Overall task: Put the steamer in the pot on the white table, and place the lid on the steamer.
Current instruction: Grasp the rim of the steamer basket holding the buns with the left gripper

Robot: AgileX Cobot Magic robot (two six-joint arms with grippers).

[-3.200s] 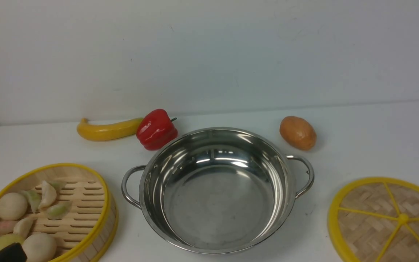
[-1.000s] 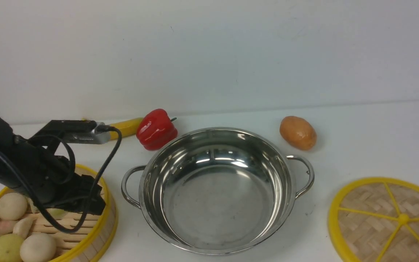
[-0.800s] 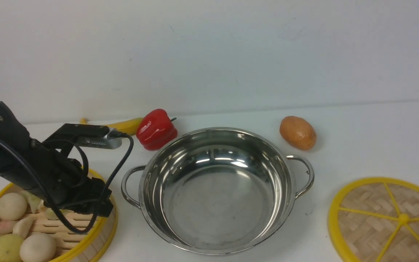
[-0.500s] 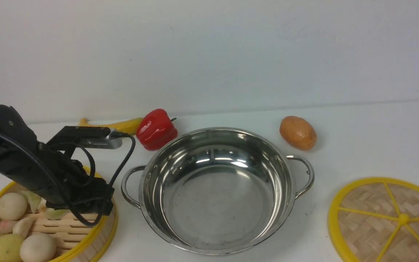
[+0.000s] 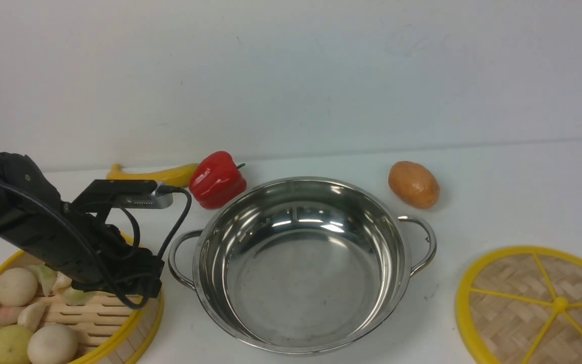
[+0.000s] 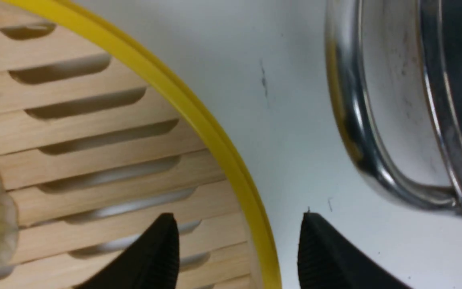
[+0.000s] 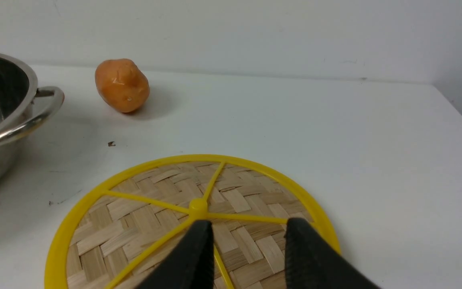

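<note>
My left black claw (image 6: pixel 237 251) is spread wide with nothing in its grip, its fingers to either side of the yellow rim of the round bamboo steamer basket (image 6: pixel 215 134). The steamer sits on the matte white counter (image 5: pixel 473 202), beside the shiny stainless-steel pot (image 5: pixel 301 283). My right black claw (image 7: pixel 249 233) is open and empty, near the round woven-bamboo lid with yellow spokes (image 7: pixel 130 224).

Near the tabletop's far edge lies a yellow banana (image 5: pixel 170 176), partly hidden. A glossy red bell pepper (image 5: pixel 217 180) with a green stem sits just beside one end of it. Well apart, along the same edge, rests a lumpy orange-brown potato-like item (image 5: pixel 414 184).
</note>
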